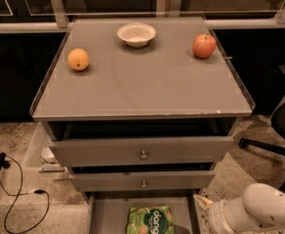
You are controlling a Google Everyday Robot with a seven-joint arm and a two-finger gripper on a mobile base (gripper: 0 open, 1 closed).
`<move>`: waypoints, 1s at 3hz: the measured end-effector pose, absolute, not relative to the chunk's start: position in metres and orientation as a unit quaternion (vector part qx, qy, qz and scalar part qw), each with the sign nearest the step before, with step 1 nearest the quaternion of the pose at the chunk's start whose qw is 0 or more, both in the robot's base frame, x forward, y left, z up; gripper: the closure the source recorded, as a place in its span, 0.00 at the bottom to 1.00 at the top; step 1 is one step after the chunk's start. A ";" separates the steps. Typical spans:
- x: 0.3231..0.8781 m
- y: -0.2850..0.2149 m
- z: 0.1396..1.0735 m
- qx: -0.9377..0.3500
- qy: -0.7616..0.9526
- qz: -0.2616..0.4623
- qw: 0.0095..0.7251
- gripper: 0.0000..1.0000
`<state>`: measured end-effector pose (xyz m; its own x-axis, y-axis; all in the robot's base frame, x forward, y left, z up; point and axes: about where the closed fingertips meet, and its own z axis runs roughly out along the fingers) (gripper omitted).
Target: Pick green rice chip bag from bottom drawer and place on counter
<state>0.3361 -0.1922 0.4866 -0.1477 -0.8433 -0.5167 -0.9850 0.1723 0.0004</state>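
The green rice chip bag (150, 220) lies flat in the open bottom drawer (105, 213), white "dang" lettering facing up, its lower part cut off by the frame's bottom edge. The counter (142, 82) tops the grey cabinet above it. My white arm (252, 213) comes in at the bottom right corner. Only a small pale part of my gripper (205, 203) shows, just right of the drawer's right wall, level with the bag and apart from it. The rest of the gripper is below the frame.
On the counter stand an orange (78, 59) at the left, a white bowl (136, 34) at the back and a red apple (204, 46) at the right. Two knobbed drawers (142, 152) sit slightly open above. A black cable (15, 189) lies on the floor at the left, a chair base (274, 145) at the right.
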 end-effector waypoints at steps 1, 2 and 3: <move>0.332 -0.185 0.435 -0.600 0.744 0.205 0.212 0.00; 0.332 -0.185 0.435 -0.600 0.744 0.205 0.212 0.00; 0.341 -0.182 0.412 -0.591 0.747 0.206 0.225 0.00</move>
<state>0.3408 -0.1816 0.4117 -0.2013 -0.7895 -0.5799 -0.9751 0.2175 0.0423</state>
